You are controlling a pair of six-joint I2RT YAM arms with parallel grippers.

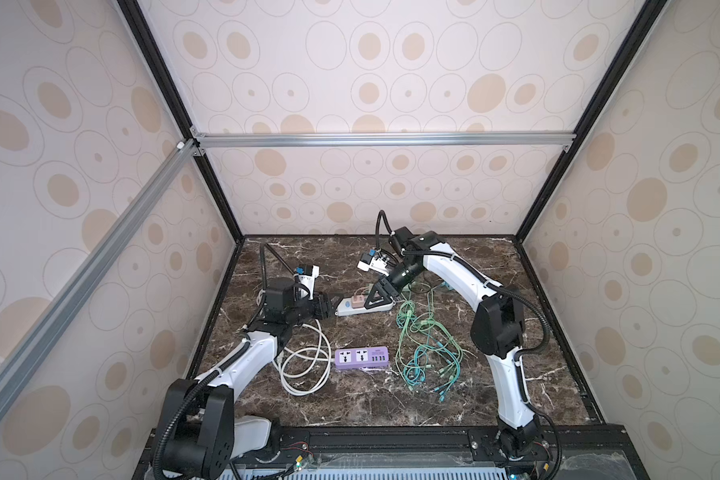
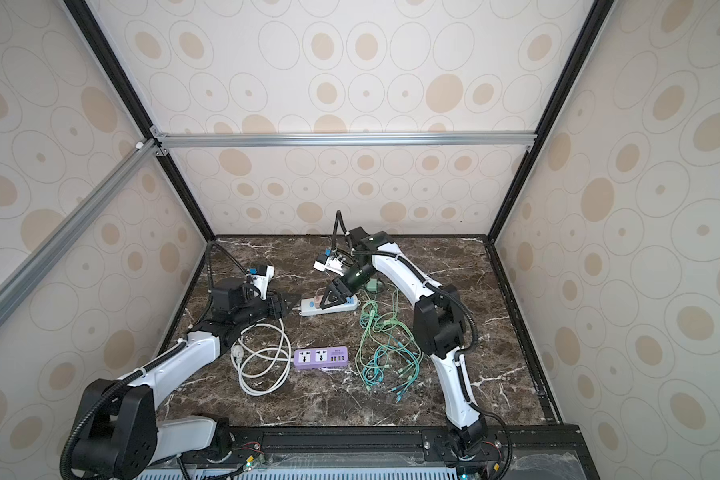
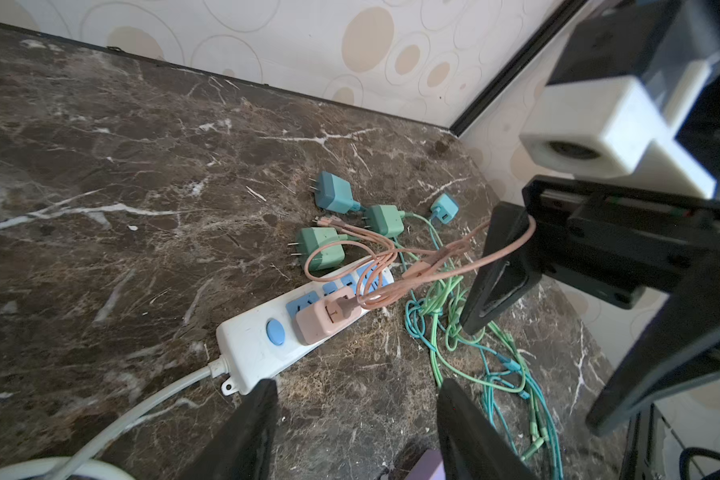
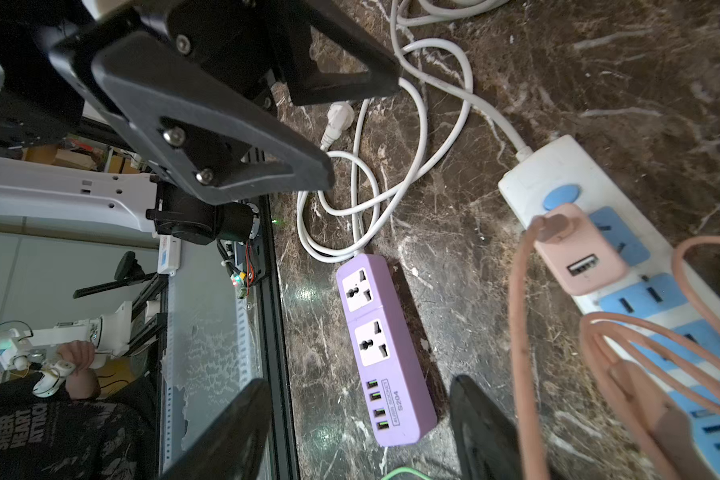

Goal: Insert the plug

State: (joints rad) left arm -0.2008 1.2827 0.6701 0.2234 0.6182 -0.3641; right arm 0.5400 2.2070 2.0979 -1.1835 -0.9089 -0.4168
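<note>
The pink plug (image 3: 325, 318) looks seated in the white power strip (image 3: 250, 345) toward the desk's (image 1: 454, 374) back edge, and the left gripper (image 3: 358, 386) and right gripper (image 1: 377, 297) both gape empty, yet the pink cable (image 3: 512, 245) draped over the right one could yank the plug out if that arm lifts.

Lilac rectangular plastic power strip (image 1: 362, 358) flat on dark brown marbled tabletop (image 1: 466, 407), tangle of thin green and teal cables (image 1: 425, 353) just beside it; green and teal plastic plug adapters (image 3: 319, 245) lying loose on the tabletop

A pink plug (image 1: 356, 300) sits on the white power strip (image 1: 385, 306) between the left gripper (image 1: 334, 309) and the right gripper (image 1: 379, 300).
</note>
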